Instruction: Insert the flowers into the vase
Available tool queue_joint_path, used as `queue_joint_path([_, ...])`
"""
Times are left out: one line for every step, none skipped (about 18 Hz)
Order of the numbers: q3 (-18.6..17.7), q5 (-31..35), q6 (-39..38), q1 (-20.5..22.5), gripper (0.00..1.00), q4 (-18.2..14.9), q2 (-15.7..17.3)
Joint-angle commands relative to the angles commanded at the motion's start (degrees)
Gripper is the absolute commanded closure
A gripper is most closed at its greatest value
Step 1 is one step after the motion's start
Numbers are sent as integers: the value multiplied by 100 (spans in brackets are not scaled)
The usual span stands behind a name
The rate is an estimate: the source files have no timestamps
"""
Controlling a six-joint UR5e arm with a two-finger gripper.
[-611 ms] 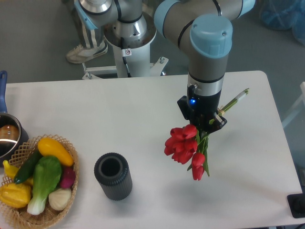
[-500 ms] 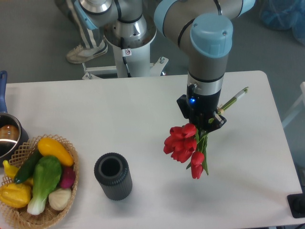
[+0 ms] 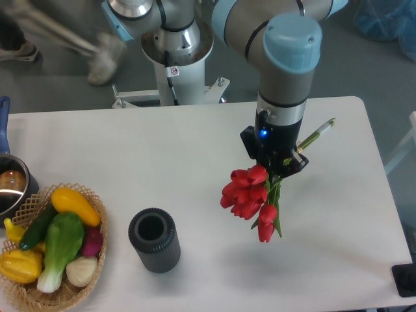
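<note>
The flowers (image 3: 250, 198) hang right of centre, buds tilted down-left, stems clamped in the closed end effector (image 3: 278, 165) above the table (image 3: 162, 156). The vase (image 3: 155, 239) stands upright at lower left of centre, well apart, beside a wicker basket (image 3: 52, 296).

1. A woven wicker basket (image 3: 92, 273) sits at the table's front left corner.
2. In it lie a yellow squash (image 3: 75, 205), a dark green cucumber (image 3: 36, 229), a leafy green vegetable (image 3: 60, 247), a purple piece (image 3: 93, 241), a pale bulb (image 3: 80, 270) and a yellow pepper (image 3: 19, 265).
3. A steel pot (image 3: 12, 187) with a blue handle (image 3: 4, 123) stands at the left edge, just behind the basket.
4. The white table (image 3: 162, 156) carries them all.
5. A small black object (image 3: 405, 279) sits at the front right corner.
</note>
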Motion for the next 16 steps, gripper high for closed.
queue_joint_path([-123, -377, -105, 97, 100, 123, 79])
queue_joint_path([-272, -816, -280, 193, 100, 333, 158])
queue_joint_path([-412, -1256, -456, 316, 100, 604, 237])
queue_joint_path([-562, -1617, -605, 413, 100, 825, 308])
queue_joint_path([-659, -1899, -720, 475, 100, 975, 352])
queue_joint_path([-669, -2128, -799, 502, 100, 1011, 361])
queue_joint_path([-669, -2348, -904, 502, 100, 1029, 361])
queue_joint_path([-669, -2593, -975, 502, 100, 1038, 361])
queue_joint_path([-669, -2805, -993, 493, 100, 1038, 352])
queue_joint_path([-669, -2955, -1002, 467, 100, 1038, 344])
queue_joint_path([-660, -3026, -1063, 441, 100, 1038, 335])
queue_joint_path([-651, -3018, -1177, 432, 100, 1038, 326])
queue_joint_path([-642, -3000, -1274, 414, 100, 1047, 326])
queue_joint_path([-634, -3000, -1301, 414, 100, 1055, 335])
queue_joint_path([-625, -3018, -1301, 414, 100, 1047, 335])
queue_joint_path([-599, -3027, -1327, 414, 100, 1047, 343])
